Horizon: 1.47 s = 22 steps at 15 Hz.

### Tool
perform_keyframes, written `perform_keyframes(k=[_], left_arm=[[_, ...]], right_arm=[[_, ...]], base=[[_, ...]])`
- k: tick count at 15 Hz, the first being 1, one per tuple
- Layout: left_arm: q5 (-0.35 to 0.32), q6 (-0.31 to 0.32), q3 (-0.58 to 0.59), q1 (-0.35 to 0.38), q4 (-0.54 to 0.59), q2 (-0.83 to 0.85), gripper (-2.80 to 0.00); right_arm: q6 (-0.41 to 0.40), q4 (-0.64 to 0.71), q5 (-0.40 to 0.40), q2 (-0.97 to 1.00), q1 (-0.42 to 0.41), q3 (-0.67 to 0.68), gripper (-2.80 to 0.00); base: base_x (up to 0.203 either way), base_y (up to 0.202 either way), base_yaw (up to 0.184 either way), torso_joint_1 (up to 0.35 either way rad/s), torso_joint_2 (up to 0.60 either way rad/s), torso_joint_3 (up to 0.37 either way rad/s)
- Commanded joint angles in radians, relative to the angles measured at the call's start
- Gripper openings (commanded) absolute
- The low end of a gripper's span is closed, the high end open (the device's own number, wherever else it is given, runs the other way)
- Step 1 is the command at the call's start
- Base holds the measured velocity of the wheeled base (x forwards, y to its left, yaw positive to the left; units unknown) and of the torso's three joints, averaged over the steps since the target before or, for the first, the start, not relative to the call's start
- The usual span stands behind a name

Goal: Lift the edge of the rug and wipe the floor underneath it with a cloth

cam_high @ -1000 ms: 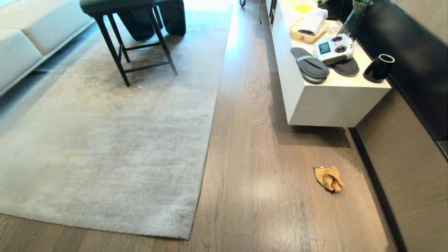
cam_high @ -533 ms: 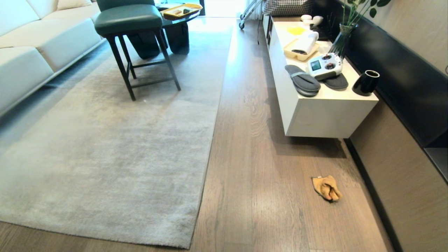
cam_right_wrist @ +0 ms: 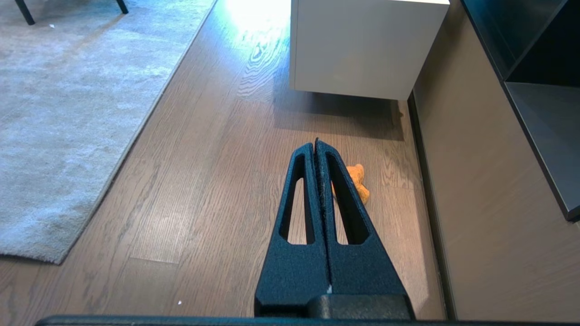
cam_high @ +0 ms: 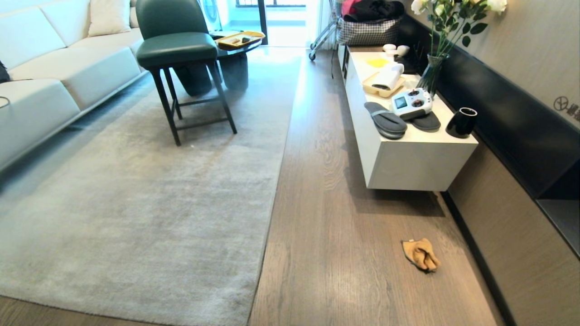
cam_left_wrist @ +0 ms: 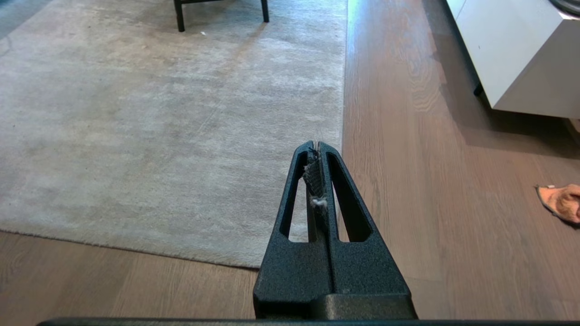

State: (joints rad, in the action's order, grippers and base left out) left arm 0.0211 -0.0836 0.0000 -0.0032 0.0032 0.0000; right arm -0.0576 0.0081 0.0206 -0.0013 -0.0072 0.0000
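While both arms hang parked, the black left gripper (cam_left_wrist: 318, 147) and the black right gripper (cam_right_wrist: 315, 144) are each clenched tip to tip on nothing — only a few stray fibres cling between the left one's pads. Neither appears in the head view. Beyond the left gripper runs the rug edge (cam_left_wrist: 340, 104), the straight border of a large pale grey short-pile rug lying flat; its square near corner (cam_left_wrist: 253, 265) sits just beside that gripper's line of sight. Beyond the right gripper, partly hidden by it, lies the small orange-tan fuzzy cloth (cam_right_wrist: 358, 181), crumpled on the light brown wood-grain plank floor (cam_high: 335, 253) near the dark wall base and well apart from the rug.

Change over the last second: the whole head view has swung upward — the cloth (cam_high: 420, 254) and rug border (cam_high: 272, 199) sit lower in frame, the green stool (cam_high: 179, 50) and white low cabinet (cam_high: 408, 158) show more fully. This is camera motion; nothing on the floor has shifted. Judged progress: nothing begun, cloth not yet picked up.
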Motion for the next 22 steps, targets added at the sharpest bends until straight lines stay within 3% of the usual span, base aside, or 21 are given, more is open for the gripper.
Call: perform_keyframes(k=[1,22], left_arm=[[0.0,-0.001,0.0,0.0,0.0,0.0,-2.8],[0.0,-0.002,0.0,0.0,0.0,0.0,-2.8]], right_arm=[[-0.001,0.0,0.002,0.001,0.0,0.0,-2.8],[0.002,-0.002,0.001,0.001,0.0,0.0,-2.8]], base=[[0.0,0.0,0.0,0.0,0.0,0.0],[0.0,0.0,0.0,0.0,0.0,0.0]])
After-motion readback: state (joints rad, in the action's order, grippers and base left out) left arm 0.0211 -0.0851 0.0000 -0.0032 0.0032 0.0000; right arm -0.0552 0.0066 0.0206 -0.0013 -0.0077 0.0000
